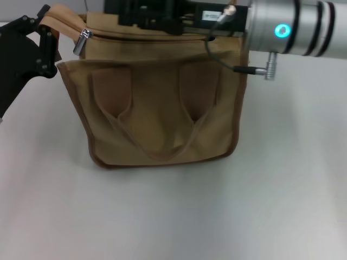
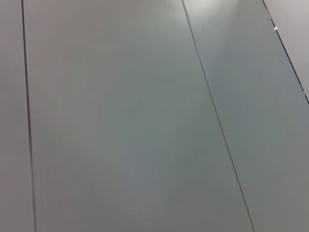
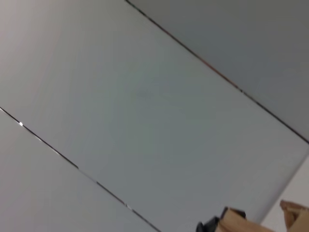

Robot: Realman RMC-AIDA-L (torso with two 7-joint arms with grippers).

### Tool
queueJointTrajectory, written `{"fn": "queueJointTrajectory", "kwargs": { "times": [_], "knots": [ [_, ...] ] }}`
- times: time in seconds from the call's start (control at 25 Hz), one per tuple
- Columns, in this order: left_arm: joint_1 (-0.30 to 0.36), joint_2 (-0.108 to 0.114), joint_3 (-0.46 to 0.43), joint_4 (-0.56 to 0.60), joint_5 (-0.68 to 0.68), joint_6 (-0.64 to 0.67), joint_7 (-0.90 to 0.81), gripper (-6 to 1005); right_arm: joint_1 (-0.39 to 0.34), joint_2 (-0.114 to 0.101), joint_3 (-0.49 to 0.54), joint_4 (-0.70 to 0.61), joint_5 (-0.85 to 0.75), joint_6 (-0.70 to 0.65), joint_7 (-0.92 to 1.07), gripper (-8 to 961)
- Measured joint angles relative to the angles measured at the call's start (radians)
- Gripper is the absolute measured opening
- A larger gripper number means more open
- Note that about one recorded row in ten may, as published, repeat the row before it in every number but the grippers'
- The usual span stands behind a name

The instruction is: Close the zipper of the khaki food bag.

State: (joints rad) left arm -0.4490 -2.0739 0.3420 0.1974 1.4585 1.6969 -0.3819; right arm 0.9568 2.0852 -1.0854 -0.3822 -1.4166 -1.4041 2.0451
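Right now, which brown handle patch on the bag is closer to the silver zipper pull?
The left patch: it sits below the pull tab at the khaki food bag's left top corner; the right patch lies farther off.

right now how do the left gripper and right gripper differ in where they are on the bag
The left gripper is black and pinches the khaki food bag's top left corner, beside the zipper's silver pull tab. The right gripper sits over the bag's top middle on a silver arm, its fingers hidden. Both are at the bag's top edge.
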Motion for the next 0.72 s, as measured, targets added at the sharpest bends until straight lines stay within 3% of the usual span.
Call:
{"fn": "queueJointTrajectory", "kwargs": {
  "times": [0.2,0.72],
  "knots": [
    [-0.010,0.000,0.000,0.000,-0.003,-0.010,0.000,24,0.034,0.000,-0.076,-0.003,-0.002,0.050,0.063,666],
    [-0.016,-0.001,0.000,-0.001,-0.004,-0.012,0.000,25,0.082,-0.001,-0.099,-0.003,-0.078,0.116,0.148,656]
  ]
}}
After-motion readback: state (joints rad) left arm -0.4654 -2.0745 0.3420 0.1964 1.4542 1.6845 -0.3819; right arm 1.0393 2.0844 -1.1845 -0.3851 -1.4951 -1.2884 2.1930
